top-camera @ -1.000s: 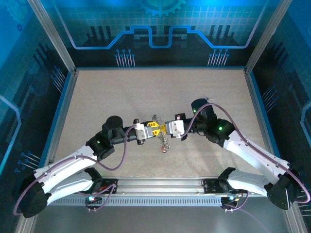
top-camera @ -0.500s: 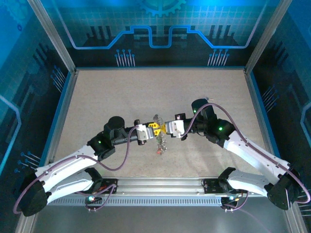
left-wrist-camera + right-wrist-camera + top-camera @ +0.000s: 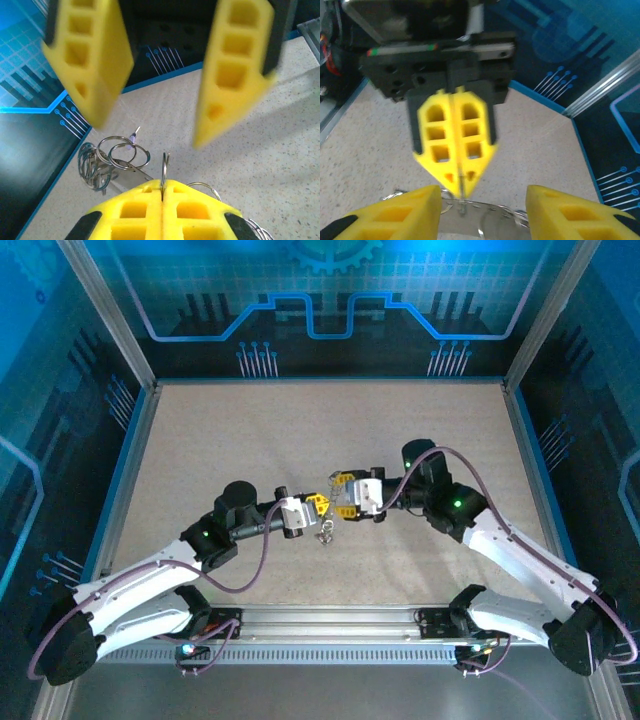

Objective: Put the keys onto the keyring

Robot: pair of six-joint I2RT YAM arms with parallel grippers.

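Two sets of yellow jaws meet tip to tip above a speckled desk (image 3: pixel 250 430). Nearest, the left jaws are closed, pinching the thin metal keyring (image 3: pixel 163 167) edge-on between their tips. Just left of those tips sits a bunch of small silvery rings (image 3: pixel 107 160) — any keys among them are hard to make out. Beyond, facing them, the right jaws stand open, yellow fingers (image 3: pixel 87 55) spread apart.

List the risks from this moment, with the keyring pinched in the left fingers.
1. The left fingers grip the keyring only at their very tips, edge-on. The thin hoop may twist or slip out.
2. The right fingers stand open just ahead. Closing could miss the wire or knock the left fingers.
3. A bunch of small rings dangles beside the grip and may swing or snag.
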